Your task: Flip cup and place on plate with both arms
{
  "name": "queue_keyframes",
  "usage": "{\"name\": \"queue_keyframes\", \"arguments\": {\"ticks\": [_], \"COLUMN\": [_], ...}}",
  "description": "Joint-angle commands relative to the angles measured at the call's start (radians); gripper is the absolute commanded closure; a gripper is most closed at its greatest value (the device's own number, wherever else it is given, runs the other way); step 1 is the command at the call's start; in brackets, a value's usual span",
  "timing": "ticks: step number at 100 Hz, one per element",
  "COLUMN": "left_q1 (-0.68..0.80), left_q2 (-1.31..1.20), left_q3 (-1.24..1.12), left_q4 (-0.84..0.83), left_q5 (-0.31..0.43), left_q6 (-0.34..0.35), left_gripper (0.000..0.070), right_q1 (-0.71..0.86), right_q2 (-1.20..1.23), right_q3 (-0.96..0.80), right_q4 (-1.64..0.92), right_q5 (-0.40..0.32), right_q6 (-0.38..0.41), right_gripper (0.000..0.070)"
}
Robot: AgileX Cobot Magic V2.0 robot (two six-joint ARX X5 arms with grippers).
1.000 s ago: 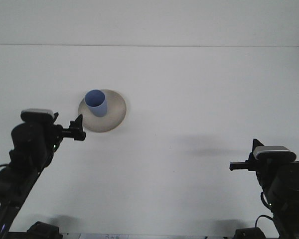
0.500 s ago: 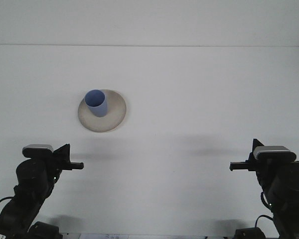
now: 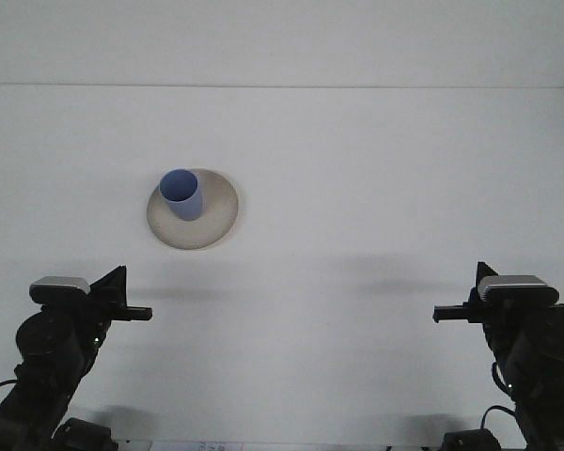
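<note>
I'm seeing the blue cup (image 3: 181, 194) standing upright, mouth up, on the beige plate (image 3: 216, 211) left of centre on the white table (image 3: 357, 169). My left gripper (image 3: 122, 299) is raised well above the table at the near left, well apart from the plate, holding nothing; I cannot tell its jaw gap. The right gripper (image 3: 456, 310) is held well above the table at the near right, also empty, its gap equally unreadable

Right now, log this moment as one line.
cup: upright on plate | left pincer: clear of plate, empty | right pincer: near table edge, empty | stage: placement looks done
</note>
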State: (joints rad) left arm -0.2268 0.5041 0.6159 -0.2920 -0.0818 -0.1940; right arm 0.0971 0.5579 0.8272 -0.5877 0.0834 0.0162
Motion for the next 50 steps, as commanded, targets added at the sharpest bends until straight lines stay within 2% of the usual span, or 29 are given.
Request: {"name": "queue_keyframes", "arguments": {"ticks": [1, 23, 31, 39, 50], "left_q1": [-0.003, -0.003, 0.005, 0.019, 0.035], "left_q2": [-0.009, -0.062, -0.077, -0.107, -0.177], "left_q3": [0.011, 0.006, -0.021, -0.085, -0.207], "left_q4": [0.01, 0.047, 0.108, 0.198, 0.308], "left_q5": [-0.008, -0.009, -0.007, 0.037, 0.068], "left_q6": [-0.002, 0.026, 0.084, 0.127, 0.118], "left_gripper": [0.0684, 0.0684, 0.0684, 0.0684, 0.0684], "right_q1": [0.0, 0.0, 0.0, 0.0, 0.0], "right_q2": [0.006, 0.006, 0.006, 0.006, 0.006], "right_q3": [0.01, 0.01, 0.01, 0.01, 0.01], "right_q4": [0.012, 0.012, 0.012, 0.012, 0.012], "right_q5": [0.003, 0.003, 0.003, 0.003, 0.003], "right_q6": [0.014, 0.014, 0.014, 0.014, 0.013], "right_gripper": [0.07, 0.07, 0.07, 0.07, 0.07]}}
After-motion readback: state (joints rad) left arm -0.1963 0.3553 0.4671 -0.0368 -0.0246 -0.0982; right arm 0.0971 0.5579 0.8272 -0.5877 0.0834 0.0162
